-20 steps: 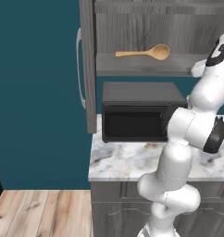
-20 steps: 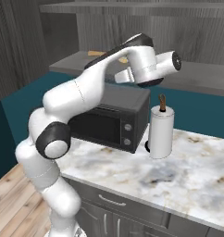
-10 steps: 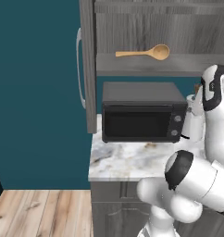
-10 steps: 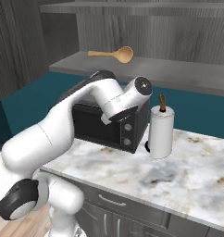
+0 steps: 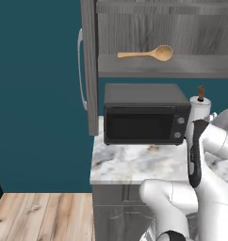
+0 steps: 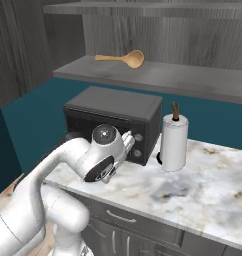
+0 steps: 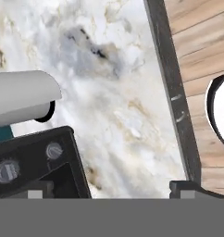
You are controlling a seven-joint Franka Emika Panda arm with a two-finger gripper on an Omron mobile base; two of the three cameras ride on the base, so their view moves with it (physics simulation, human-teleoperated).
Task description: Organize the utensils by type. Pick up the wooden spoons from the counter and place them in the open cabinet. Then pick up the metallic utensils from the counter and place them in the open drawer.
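A long tan wooden spoon (image 5: 145, 53) (image 6: 121, 58) lies on the grey inner shelf (image 5: 182, 67) of the open cabinet, whose door (image 5: 89, 66) stands open to the left. My gripper (image 7: 111, 190) hangs low over the marble counter (image 7: 118, 92) (image 6: 193, 185), in front of the microwave. It is open, its dark fingertips (image 7: 185, 187) are far apart, and nothing is between them. My hand (image 6: 107, 167) points down at the counter's front part. The metallic utensils and the open drawer are out of view.
A black microwave (image 5: 146, 115) (image 6: 113, 117) (image 7: 35, 162) stands on the counter under the shelf. A white paper towel roll (image 6: 174, 142) (image 5: 200, 106) (image 7: 21, 97) stands right of it. The counter's dark front edge (image 7: 171, 92) borders the wooden floor (image 7: 197, 46).
My arm has swung down from the cabinet shelf to the counter in front of the microwave. The wooden spoon stays on the shelf. The gripper remains open.
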